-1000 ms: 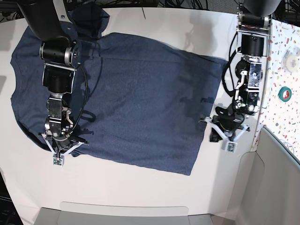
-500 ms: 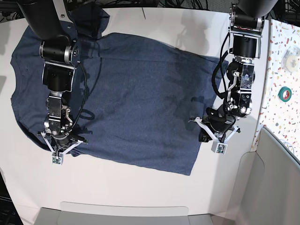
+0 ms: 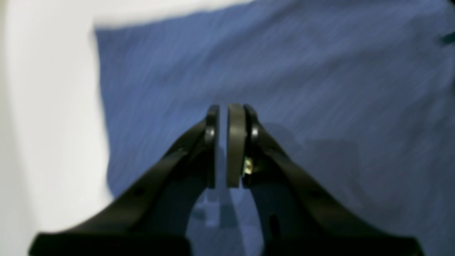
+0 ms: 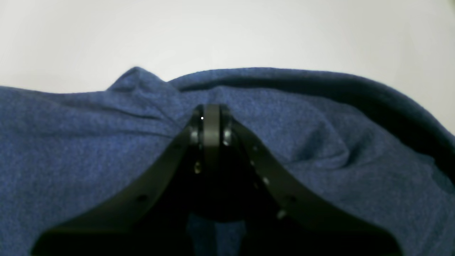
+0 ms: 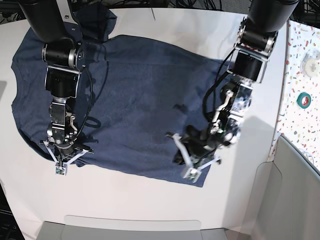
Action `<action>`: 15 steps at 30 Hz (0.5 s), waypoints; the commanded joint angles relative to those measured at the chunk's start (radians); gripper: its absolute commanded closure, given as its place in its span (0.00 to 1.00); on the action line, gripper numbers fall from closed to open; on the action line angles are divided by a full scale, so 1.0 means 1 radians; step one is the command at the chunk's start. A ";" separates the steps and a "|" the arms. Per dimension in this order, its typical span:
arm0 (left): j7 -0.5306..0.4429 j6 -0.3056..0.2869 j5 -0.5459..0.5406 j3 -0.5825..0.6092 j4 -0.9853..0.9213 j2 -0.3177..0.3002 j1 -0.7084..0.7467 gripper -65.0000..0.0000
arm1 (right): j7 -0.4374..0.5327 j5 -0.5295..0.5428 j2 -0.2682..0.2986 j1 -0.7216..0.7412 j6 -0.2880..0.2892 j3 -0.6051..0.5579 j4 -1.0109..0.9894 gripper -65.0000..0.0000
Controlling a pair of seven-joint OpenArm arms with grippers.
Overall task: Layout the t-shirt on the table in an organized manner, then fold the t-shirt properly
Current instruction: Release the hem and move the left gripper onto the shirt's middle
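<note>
Navy t-shirt [image 5: 135, 100] lies spread on the white worktop [image 5: 150, 210]. Right fingers [image 4: 212, 117] clamp its edge; left fingers [image 3: 227, 142], nearly together, hover empty. Layout step: next, grip the near corner.

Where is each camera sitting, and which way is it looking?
Base: up high, looking straight down at the table, the t-shirt and both arms.
Left wrist: on the left arm, looking past its left gripper, jaws nearly together, at blurry shirt cloth near an edge.
Right wrist: on the right arm, looking past its right gripper, shut on a bunched fold of shirt edge, white table beyond.
Shared: all three see the blue t-shirt on the white table; the base view also shows both grippers.
</note>
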 commanded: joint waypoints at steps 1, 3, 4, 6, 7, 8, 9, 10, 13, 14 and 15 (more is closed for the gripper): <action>-0.010 0.001 -0.003 0.015 -0.007 0.014 -0.032 0.95 | -0.004 0.001 0.005 0.024 -0.001 -0.001 0.013 1.00; -0.010 0.001 -0.003 0.032 -0.056 0.056 -0.055 0.95 | -0.005 0.001 0.004 0.024 -0.001 -0.003 0.008 1.00; -0.016 0.001 -0.003 0.035 -0.082 0.071 -0.063 0.95 | -0.005 0.001 0.004 0.021 -0.001 -0.003 0.010 1.00; -0.022 -0.001 -0.003 0.035 -0.147 0.103 -0.071 0.95 | -0.005 0.001 0.004 0.015 -0.001 -0.003 0.013 1.00; -0.024 -0.001 -0.003 0.033 -0.174 0.117 -0.075 0.95 | -0.005 0.001 0.004 0.015 -0.001 -0.003 0.013 1.00; -0.035 -0.001 -0.003 0.033 -0.208 0.133 -0.083 0.95 | -0.005 0.001 0.004 0.013 -0.001 -0.003 0.013 1.00; -0.047 -0.001 -0.003 0.035 -0.233 0.140 -0.086 0.95 | -0.005 0.001 0.004 0.013 -0.001 -0.003 0.013 1.00; -0.062 -0.002 -0.003 0.035 -0.259 0.146 -0.086 0.95 | -0.005 0.001 0.004 0.012 -0.001 -0.003 0.013 1.00; -0.085 -0.002 -0.003 0.035 -0.316 0.157 -0.086 0.95 | -0.005 0.001 0.004 0.012 -0.001 -0.003 0.013 1.00; -0.085 -0.002 -0.003 0.035 -0.332 0.163 -0.086 0.95 | -0.005 0.001 0.004 0.012 -0.001 -0.003 0.013 1.00; -0.081 -0.002 -0.003 0.036 -0.343 0.165 -0.086 0.95 | -0.005 0.001 0.004 0.010 -0.001 -0.003 0.011 1.00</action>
